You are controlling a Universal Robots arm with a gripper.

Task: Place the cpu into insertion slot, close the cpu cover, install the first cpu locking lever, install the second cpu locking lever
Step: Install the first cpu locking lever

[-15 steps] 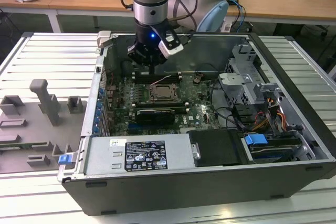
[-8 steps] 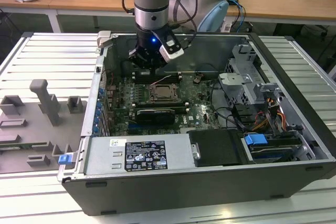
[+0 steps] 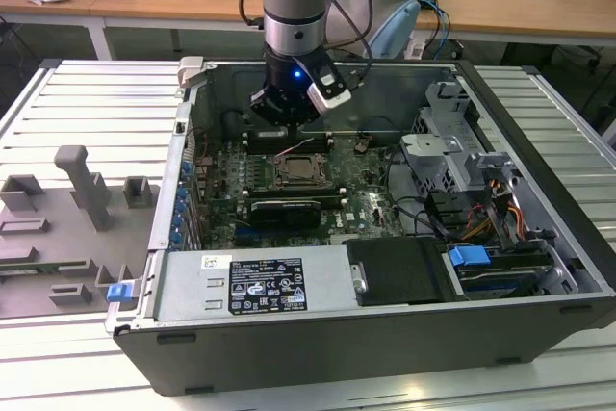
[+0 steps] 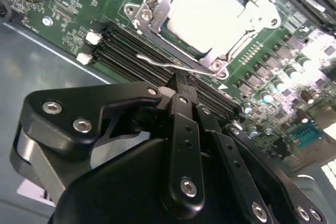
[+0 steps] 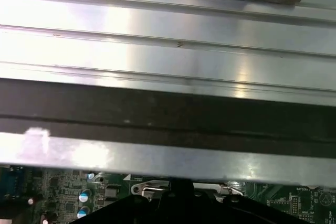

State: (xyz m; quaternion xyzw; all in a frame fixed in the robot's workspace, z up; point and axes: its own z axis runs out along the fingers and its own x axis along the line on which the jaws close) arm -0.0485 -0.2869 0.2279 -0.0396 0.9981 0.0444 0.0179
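The cpu (image 4: 207,14) lies pale and silvery in the insertion slot (image 3: 298,172) on the green board inside the open case. The cpu cover (image 4: 152,11) lies flat over it, framing the chip. A thin silvery locking lever (image 4: 157,61) runs along the socket's near edge. In the second wrist view my gripper (image 4: 181,88) is shut, its black fingers pressed together with nothing between them, and the tips sit right beside that lever wire. In the exterior view the gripper (image 3: 289,117) hangs just behind the socket. In the first wrist view the gripper (image 5: 181,186) sits at the board's edge.
Long memory slots (image 4: 121,45) lie between the gripper and the socket. A long black card (image 3: 284,211) sits in front of the socket. The drive cage (image 3: 452,141) and cables fill the exterior view's right. The case wall (image 5: 168,119) stands close behind. Grey fixtures (image 3: 87,185) stand outside.
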